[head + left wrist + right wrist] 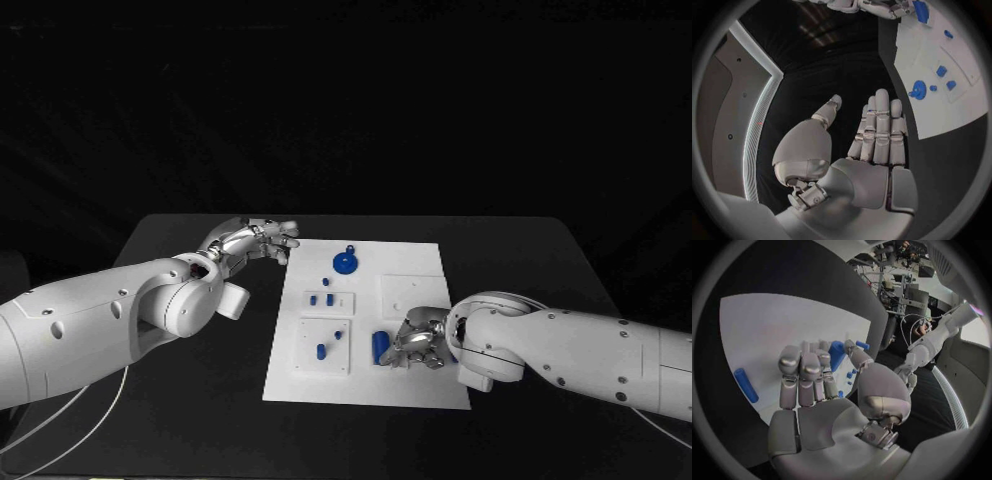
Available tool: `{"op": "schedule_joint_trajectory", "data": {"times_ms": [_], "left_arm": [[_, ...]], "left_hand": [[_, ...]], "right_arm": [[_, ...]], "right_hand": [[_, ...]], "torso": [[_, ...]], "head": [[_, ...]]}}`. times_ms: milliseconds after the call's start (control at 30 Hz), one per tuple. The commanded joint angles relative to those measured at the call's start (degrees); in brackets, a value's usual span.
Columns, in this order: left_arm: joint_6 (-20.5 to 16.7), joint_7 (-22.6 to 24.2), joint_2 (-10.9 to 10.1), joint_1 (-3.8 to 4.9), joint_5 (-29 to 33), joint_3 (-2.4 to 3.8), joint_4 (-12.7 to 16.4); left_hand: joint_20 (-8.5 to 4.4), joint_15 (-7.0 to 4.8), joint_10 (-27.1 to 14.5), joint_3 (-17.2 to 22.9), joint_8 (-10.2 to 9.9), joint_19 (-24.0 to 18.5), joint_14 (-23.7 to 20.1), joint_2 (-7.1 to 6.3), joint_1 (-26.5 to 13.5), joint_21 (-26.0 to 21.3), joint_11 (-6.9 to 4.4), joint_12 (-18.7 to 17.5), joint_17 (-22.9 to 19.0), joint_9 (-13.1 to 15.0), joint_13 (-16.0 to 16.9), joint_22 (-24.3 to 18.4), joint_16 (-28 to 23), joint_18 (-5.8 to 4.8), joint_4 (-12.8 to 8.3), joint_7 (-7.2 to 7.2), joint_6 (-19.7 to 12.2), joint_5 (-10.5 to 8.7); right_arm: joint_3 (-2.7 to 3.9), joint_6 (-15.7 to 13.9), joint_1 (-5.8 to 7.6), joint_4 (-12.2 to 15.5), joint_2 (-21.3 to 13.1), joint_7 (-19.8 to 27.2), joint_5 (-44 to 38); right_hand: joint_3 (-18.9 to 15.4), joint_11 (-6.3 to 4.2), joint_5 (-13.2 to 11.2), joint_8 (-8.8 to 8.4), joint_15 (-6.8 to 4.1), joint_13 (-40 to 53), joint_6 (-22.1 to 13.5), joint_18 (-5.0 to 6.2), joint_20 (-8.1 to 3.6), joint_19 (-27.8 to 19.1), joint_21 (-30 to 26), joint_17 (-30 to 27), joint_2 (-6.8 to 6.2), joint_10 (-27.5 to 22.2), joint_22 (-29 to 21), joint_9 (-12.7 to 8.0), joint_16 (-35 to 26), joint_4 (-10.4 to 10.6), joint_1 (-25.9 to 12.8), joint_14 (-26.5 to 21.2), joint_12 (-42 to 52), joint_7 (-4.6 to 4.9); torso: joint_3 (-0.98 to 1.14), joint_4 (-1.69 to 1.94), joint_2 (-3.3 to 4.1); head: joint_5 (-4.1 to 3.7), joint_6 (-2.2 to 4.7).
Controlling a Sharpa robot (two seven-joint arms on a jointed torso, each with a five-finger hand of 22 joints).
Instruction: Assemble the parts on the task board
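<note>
The flat white rectangular task board (411, 395) was seen lying on the black table (173, 240), with small blue parts on it. The silver left hand (253, 243) was held off the board, just beside its far left edge, fingers straight and together with the thumb apart, nothing gripped; in the left wrist view the palm (873, 150) was shown empty over bare black table. A round blue knob-like part (346, 262) was placed near that hand, on the board's far portion, and small blue square pieces (320, 297) were set a little nearer. The silver right hand (417, 337) was positioned over the board's near right area, fingers curled down; nothing was held. A blue cylindrical peg (381, 345) was seen lying just beside its fingers, and a second blue cylinder (746, 385) was shown lying apart from the hand on the board.
</note>
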Motion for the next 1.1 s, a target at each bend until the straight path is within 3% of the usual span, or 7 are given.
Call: {"op": "schedule_joint_trajectory", "data": {"times_ms": [33, 100, 267, 567, 700, 933, 1100], "left_arm": [[0.0, 0.2, 0.1, 0.04, 0.3, 0.04, 0.1], [0.1, 0.2, 0.1, 0.04, 0.3, 0.04, 0.1], [0.1, 0.2, 0.1, 0.04, 0.3, 0.04, 0.1], [-0.1, -0.3, 0.1, 0.04, 0.3, 0.03, 0.1], [-0.2, -0.3, 0.1, 0.04, 0.3, 0.03, 0.1], [-0.2, -0.3, 0.0, 0.04, 0.3, 0.02, 0.2], [-0.2, -0.4, 0.0, 0.04, 0.3, 0.02, 0.2]], "left_hand": [[-0.09, 0.19, -0.4, 0.0, 0.2, 0.5, 0.4, 0.45, 0.2, -0.4, 0.21, -0.2, 0.1, -0.1, 0.1, 0.1, -0.3, 0.82, -0.2, -0.02, -0.5, 0.35], [-0.08, 0.19, -0.4, 0.0, 0.2, 0.5, 0.4, 0.46, 0.1, -0.4, 0.21, -0.2, 0.1, -0.1, 0.1, 0.1, -0.3, 0.82, -0.2, -0.02, -0.5, 0.35], [-0.08, 0.2, -0.4, 0.0, 0.2, 0.5, 0.4, 0.46, 0.1, -0.4, 0.21, -0.2, 0.1, -0.1, 0.1, 0.1, -0.3, 0.81, -0.2, -0.01, -0.5, 0.35], [-0.1, 0.18, -0.3, 0.3, 0.3, 0.6, 0.4, 0.84, 0.6, -0.4, 0.2, -0.2, 0.2, -0.1, 0.1, 0.2, -0.4, 0.82, -0.5, -0.04, -0.4, 0.63], [-0.1, 0.18, -0.3, 0.3, 0.3, 0.6, 0.5, 0.86, 0.7, -0.4, 0.2, -0.2, 0.3, -0.1, 0.1, 0.3, -0.4, 0.81, -0.6, -0.04, -0.5, 0.66], [-0.1, 0.19, -0.3, 0.3, 0.3, 0.6, 0.5, 0.86, 0.8, -0.5, 0.2, -0.2, 0.3, -0.2, 0.1, 0.3, -0.4, 0.8, -0.7, -0.03, -0.5, 0.69], [-0.09, 0.19, -0.3, 0.3, 0.3, 0.6, 0.5, 0.87, 0.9, -0.5, 0.2, -0.2, 0.3, -0.2, 0.1, 0.3, -0.4, 0.8, -0.7, -0.03, -0.5, 0.7]], "right_arm": [[0.01, 0.8, -0.05, 0.0, 0.3, 1.0, -0.5], [0.01, 0.9, -0.05, -0.1, 0.4, 0.9, -0.8], [0.01, 1.5, -0.05, -0.4, 0.6, 0.7, -1.3], [0.01, 1.9, -0.05, -0.5, 1.2, 0.5, -1.5], [0.0, 1.8, -0.05, -0.5, 1.3, 0.4, -1.8], [0.0, 2.2, -0.05, -0.4, 1.0, 0.7, -1.8], [0.0, 1.8, -0.05, -0.3, 0.8, 0.9, -1.8]], "right_hand": [[2.3, -0.06, 0.0, -0.24, -0.08, -0.1, 0.6, 5.97, 0.5, -0.1, -0.4, -0.1, 1.43, 0.6, 0.4, -0.2, -0.2, 2.1, -1.0, 0.5, -0.4, 0.01], [4.4, -0.05, 0.0, -0.29, -0.11, 0.0, 0.8, 5.97, 0.57, -0.1, -0.3, -0.1, 2.25, 0.6, 0.5, -0.3, -0.1, 3.1, -1.2, 0.5, -0.4, -0.06], [9.4, -0.08, -0.1, -0.4, -0.12, 0.1, 1.3, 5.97, 0.78, 0.0, 0.1, 0.0, 2.7, 1.0, 0.8, -0.4, 0.0, 3.4, -1.5, 0.6, -0.2, -0.08], [13.3, -0.01, 0.5, -0.47, -0.02, 0.3, 1.6, 5.97, 1.01, 0.3, 0.6, -0.1, 2.4, 1.3, 1.0, -0.5, 0.1, -0.4, 0.1, 0.7, -0.2, -0.03], [11.2, 0.08, 3.0, -0.53, 0.08, 0.3, 1.8, 5.97, 1.31, 0.6, 0.8, -0.2, 0.53, 1.4, 0.9, -0.5, 0.1, -2.8, -0.3, 0.8, -0.2, 0.01], [7.2, 0.04, 1.4, -0.68, 0.02, 0.4, 1.7, 5.97, 1.27, 0.4, 0.8, -0.3, -3.4, 1.4, 0.8, -0.6, 0.1, -3.0, 0.8, 0.8, -0.3, 0.0], [6.4, 0.03, 1.0, -0.72, 0.01, 0.4, 1.8, 5.97, 1.26, 0.4, 0.6, -0.3, -3.95, 1.3, 0.7, -0.6, 0.1, -2.8, 0.9, 0.8, -0.3, -0.01]], "torso": [[-0.02, 0.07, 0.03], [-0.03, 0.08, 0.02], [-0.07, 0.12, 0.02], [-0.07, 0.08, 0.02], [-0.05, 0.09, 0.02], [-0.04, 0.06, 0.02], [-0.03, 0.05, 0.02]], "head": [[-0.02, -0.12], [-0.02, -0.13], [0.0, -0.23], [0.09, -0.38], [0.14, -0.38], [0.19, -0.35], [0.14, -0.31]]}}
